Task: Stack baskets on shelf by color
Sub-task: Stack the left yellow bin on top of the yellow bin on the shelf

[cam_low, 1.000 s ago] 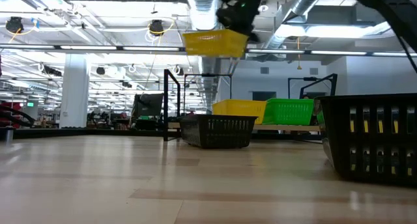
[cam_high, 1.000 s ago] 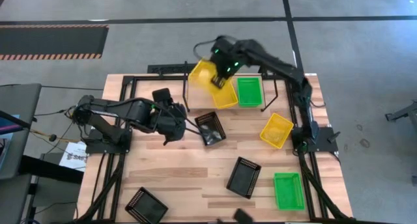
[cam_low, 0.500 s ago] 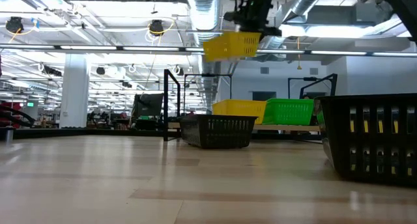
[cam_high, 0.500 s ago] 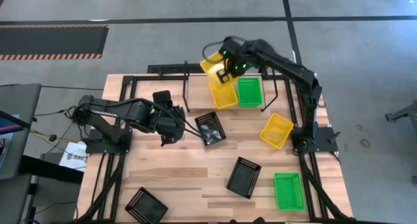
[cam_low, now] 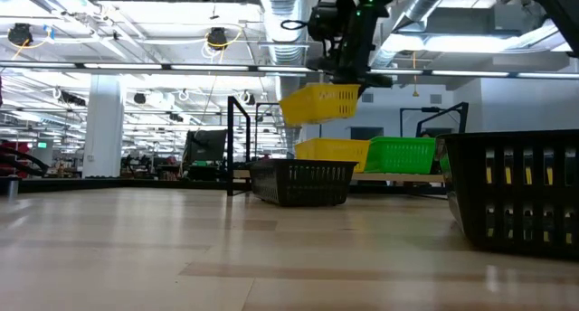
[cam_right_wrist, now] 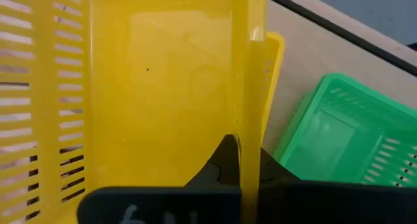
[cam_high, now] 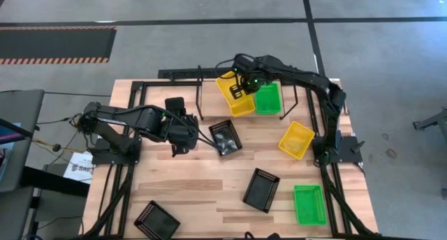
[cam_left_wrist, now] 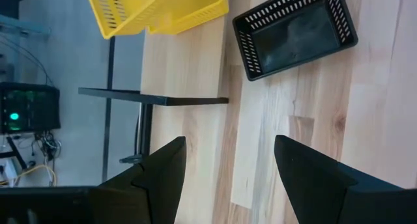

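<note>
The wooden tabletop [cam_high: 209,181] carries the shelf [cam_high: 290,93] along its far edge, with an open industrial hall behind it. You see the right gripper [cam_high: 242,83] above the shelf, its fingers clamped on the rim of a yellow basket [cam_low: 318,104], which hangs tilted in the air. Directly below the gripper, a second yellow basket [cam_low: 327,150] sits on the shelf. Just beside it, to the gripper's right, stands a green basket [cam_high: 267,98]. The left gripper [cam_high: 180,132] waits high over the table with its fingers apart. A black basket [cam_left_wrist: 294,32] lies on the table just ahead of it.
</note>
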Action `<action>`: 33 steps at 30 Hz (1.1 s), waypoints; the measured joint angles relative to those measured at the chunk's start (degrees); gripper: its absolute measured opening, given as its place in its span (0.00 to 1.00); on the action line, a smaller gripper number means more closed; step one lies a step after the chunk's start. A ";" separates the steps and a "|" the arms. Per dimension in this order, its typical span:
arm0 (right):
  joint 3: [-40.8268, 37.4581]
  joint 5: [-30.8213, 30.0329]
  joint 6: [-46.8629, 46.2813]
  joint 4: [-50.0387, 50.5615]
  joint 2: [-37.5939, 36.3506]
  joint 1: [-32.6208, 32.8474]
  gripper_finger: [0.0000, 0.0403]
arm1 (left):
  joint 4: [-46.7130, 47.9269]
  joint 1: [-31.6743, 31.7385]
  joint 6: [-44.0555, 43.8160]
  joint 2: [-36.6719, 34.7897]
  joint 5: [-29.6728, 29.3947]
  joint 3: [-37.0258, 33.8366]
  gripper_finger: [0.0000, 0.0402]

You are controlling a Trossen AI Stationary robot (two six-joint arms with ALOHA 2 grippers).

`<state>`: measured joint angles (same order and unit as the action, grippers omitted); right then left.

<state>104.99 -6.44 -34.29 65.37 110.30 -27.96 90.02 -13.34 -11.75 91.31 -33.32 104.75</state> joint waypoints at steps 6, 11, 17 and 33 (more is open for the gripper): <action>-3.47 0.36 -1.72 -2.42 0.00 0.38 0.00 | 0.02 0.00 -0.07 0.02 0.00 -0.02 0.55; -6.51 0.52 -2.80 -4.10 0.00 0.95 0.00 | 0.00 0.00 -0.07 0.02 0.00 -0.02 0.55; -9.68 1.27 -3.42 -8.35 0.00 1.37 0.00 | 0.00 0.00 -0.07 0.02 0.00 -0.02 0.55; -10.73 -1.29 -4.13 -7.50 -6.47 0.02 0.00 | -0.68 0.22 0.11 0.04 -0.11 -0.02 0.55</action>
<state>94.26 -7.74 -38.43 57.87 103.83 -27.95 89.33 -13.12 -11.64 91.35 -33.43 104.73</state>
